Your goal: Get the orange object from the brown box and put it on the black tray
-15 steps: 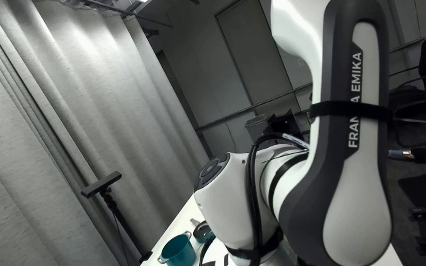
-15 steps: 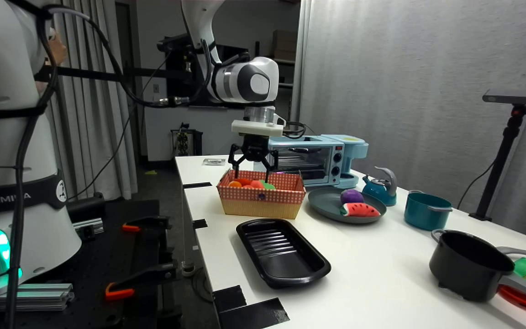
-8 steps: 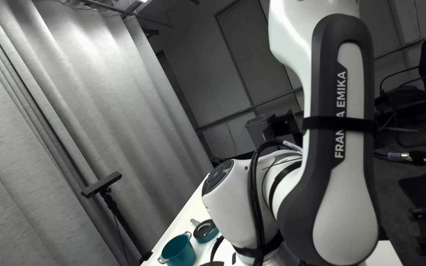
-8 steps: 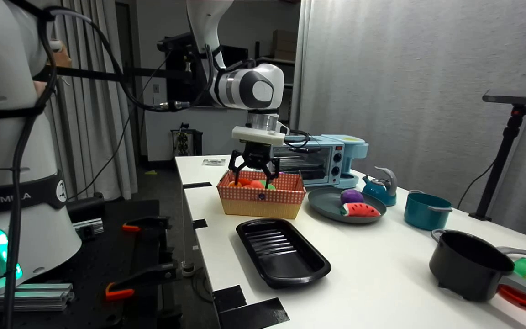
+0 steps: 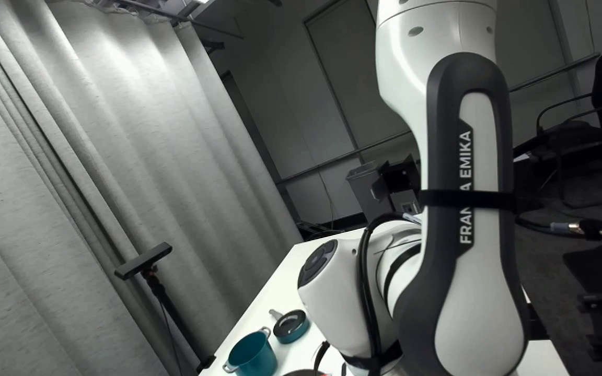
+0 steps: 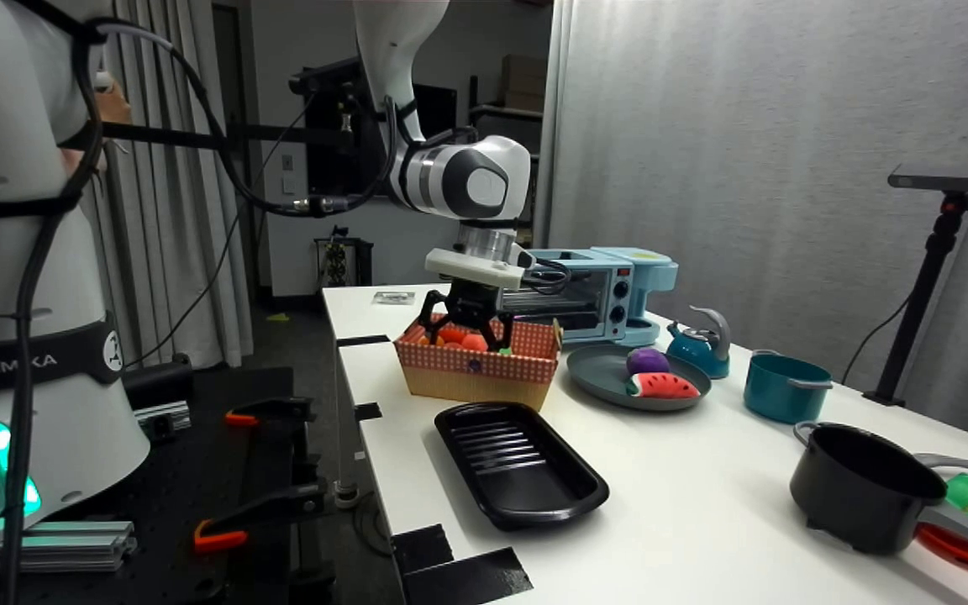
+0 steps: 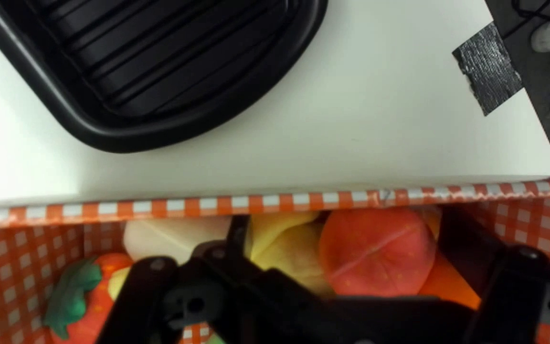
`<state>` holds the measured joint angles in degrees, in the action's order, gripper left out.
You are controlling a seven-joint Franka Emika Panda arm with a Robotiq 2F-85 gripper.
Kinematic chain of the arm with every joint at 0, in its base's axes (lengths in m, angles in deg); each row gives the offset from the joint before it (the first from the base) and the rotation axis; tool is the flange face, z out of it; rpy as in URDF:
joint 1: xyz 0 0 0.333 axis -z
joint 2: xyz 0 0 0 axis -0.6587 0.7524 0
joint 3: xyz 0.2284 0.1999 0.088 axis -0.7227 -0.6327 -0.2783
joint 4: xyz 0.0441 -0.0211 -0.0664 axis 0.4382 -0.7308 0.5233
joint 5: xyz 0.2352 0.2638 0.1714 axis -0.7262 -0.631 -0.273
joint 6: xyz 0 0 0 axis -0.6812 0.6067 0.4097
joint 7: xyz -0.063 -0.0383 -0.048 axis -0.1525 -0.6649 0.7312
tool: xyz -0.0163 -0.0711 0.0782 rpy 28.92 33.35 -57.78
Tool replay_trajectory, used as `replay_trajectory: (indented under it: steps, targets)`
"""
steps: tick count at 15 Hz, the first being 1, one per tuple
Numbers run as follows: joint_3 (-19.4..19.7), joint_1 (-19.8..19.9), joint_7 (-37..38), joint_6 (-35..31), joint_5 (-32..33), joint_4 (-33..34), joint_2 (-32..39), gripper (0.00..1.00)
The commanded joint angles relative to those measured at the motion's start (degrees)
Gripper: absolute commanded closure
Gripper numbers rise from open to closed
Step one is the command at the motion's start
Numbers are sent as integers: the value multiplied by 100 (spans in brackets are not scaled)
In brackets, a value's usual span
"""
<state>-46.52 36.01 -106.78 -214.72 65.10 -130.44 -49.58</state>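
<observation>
The brown box (image 6: pixel 463 385) is light brown outside with a red-checked lining; its checked rim also shows in the wrist view (image 7: pixel 275 203). A rounded orange-red lump (image 7: pixel 377 251) lies in it near the wall facing the tray. A brighter orange thing (image 7: pixel 449 282) partly shows beside the lump; which is meant I cannot tell. My gripper (image 6: pixel 465 340) is tilted and down inside the box. In the wrist view its fingers (image 7: pixel 354 246) are apart, either side of the lump; contact is unclear. The black tray (image 6: pixel 518 462) lies beside the box; it also shows in the wrist view (image 7: pixel 160 57).
Yellow pieces (image 7: pixel 287 248) and a red piece with green leaf (image 7: pixel 91 296) lie in the box. A grey plate (image 6: pixel 597 382) with a purple ball and watermelon slice stands beside it. A blue toaster oven (image 6: pixel 568 302) stands behind. A teal pot (image 6: pixel 786 391) and black pot (image 6: pixel 862 491) stand farther off.
My gripper has gone down into the box and tilted. The box has shifted and turned slightly towards the tray. The fingers stay apart.
</observation>
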Motion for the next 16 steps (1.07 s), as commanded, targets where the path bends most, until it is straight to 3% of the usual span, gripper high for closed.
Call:
replay_trajectory:
  steps: [1, 3, 4, 6, 11, 15, 16]
  targets:
    - [-89, 57, -60, -140, -36, 61, 148, 0]
    - [-71, 19, -3, -149, 11, 87, 191, 3]
    - [-65, 11, 11, -141, 16, 102, 211, 23]
    - [-49, -2, 30, -131, 39, 123, 233, 31]
    - [-6, -45, 102, -121, 113, 159, 255, 70]
    - [51, -107, 216, -46, 229, 91, 134, 96]
    - [87, -140, 289, 14, 293, 61, 74, 99]
